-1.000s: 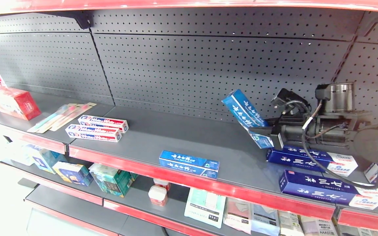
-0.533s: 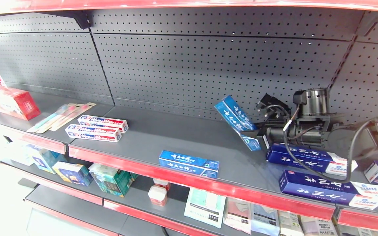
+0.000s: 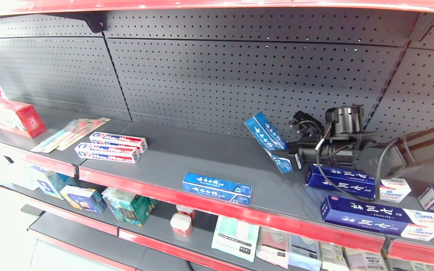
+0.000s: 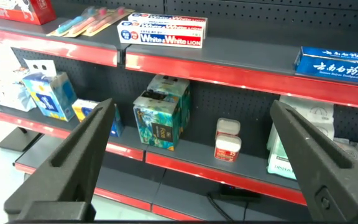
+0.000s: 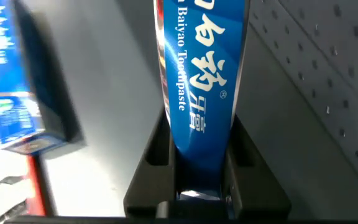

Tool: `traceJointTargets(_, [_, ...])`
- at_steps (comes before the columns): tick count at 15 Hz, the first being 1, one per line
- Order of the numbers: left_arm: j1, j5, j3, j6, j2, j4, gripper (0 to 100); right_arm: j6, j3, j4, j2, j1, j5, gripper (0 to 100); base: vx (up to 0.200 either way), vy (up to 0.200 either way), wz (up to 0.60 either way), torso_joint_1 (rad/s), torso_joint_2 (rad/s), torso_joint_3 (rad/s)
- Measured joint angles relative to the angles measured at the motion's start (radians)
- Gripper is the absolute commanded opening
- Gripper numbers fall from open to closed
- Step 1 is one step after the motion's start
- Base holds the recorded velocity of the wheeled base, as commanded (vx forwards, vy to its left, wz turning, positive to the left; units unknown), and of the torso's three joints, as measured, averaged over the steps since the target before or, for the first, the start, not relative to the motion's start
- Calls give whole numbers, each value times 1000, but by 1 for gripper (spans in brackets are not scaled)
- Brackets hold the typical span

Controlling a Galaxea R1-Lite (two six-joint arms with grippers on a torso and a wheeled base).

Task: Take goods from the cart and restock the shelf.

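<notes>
My right gripper (image 3: pixel 289 155) is shut on a blue toothpaste box (image 3: pixel 269 137), holding it tilted over the grey shelf (image 3: pixel 202 158), close to the pegboard back. In the right wrist view the same blue box (image 5: pixel 199 74) sits clamped between the two black fingers (image 5: pixel 156 155). A matching blue toothpaste box (image 3: pixel 217 187) lies flat at the shelf's front edge, also visible as the flat blue box (image 4: pixel 339 63) from the left wrist. My left gripper (image 4: pixel 191 149) hangs open in front of the lower shelves, nothing between its fingers.
Two red-and-white toothpaste boxes (image 3: pixel 107 147) and toothbrush packs (image 3: pixel 70 132) lie at the left, with a red box (image 3: pixel 17 117) beyond. Dark blue toothpaste boxes (image 3: pixel 356 181) lie under and beside the right arm. Lower shelves hold tissue packs (image 3: pixel 126 205), small jars (image 3: pixel 181 224) and pouches.
The right arm has carried the blue box leftward, downward and deeper into the shelf. The box stays tilted in the grip. Nothing else has moved.
</notes>
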Motion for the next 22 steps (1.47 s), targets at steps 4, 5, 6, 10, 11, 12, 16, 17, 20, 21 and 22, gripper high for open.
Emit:
traceJointTargets(4, [0, 0, 0, 0, 0, 0, 100, 32, -38, 1, 44, -20, -2, 0, 0, 0, 0, 0, 0, 0])
traceJointTargets(5, [0, 0, 0, 0, 0, 0, 100, 33, -47, 3, 55, -26, -4, 0, 0, 0, 0, 0, 0, 0])
traceJointTargets(6, [0, -1, 0, 0, 0, 0, 100, 34, -56, 5, 66, -24, -4, 0, 0, 0, 0, 0, 0, 0])
traceJointTargets(10, [0, 0, 0, 0, 0, 0, 100, 27, -95, 11, 111, -6, 1, 0, 0, 0, 0, 0, 0, 0])
traceJointTargets(11, [0, 0, 0, 0, 0, 0, 100, 27, -100, 12, 119, 0, 10, 0, 0, 0, 0, 0, 0, 0])
traceJointTargets(12, [0, 0, 0, 0, 0, 0, 100, 24, -101, 13, 124, 4, 20, 0, 0, 0, 0, 0, 0, 0])
traceJointTargets(16, [0, 0, 0, 0, 0, 0, 100, -31, -105, 15, 141, 18, 29, 0, 0, 0, 0, 0, 0, 0])
traceJointTargets(17, [0, 0, 0, 0, 0, 0, 100, -50, -106, 17, 144, 20, 28, 0, 0, 0, 0, 0, 0, 0])
traceJointTargets(20, [0, 0, 0, 0, 0, 0, 100, -152, -108, 62, 146, 23, 18, 0, 0, 0, 0, 0, 0, 0])
traceJointTargets(21, [0, 0, 0, 0, 0, 0, 100, -173, -108, 64, 147, 24, 14, 0, 0, 0, 0, 0, 0, 0])
traceJointTargets(22, [0, 0, 0, 0, 0, 0, 100, -180, -110, 65, 149, 24, 12, 0, 0, 0, 0, 0, 0, 0])
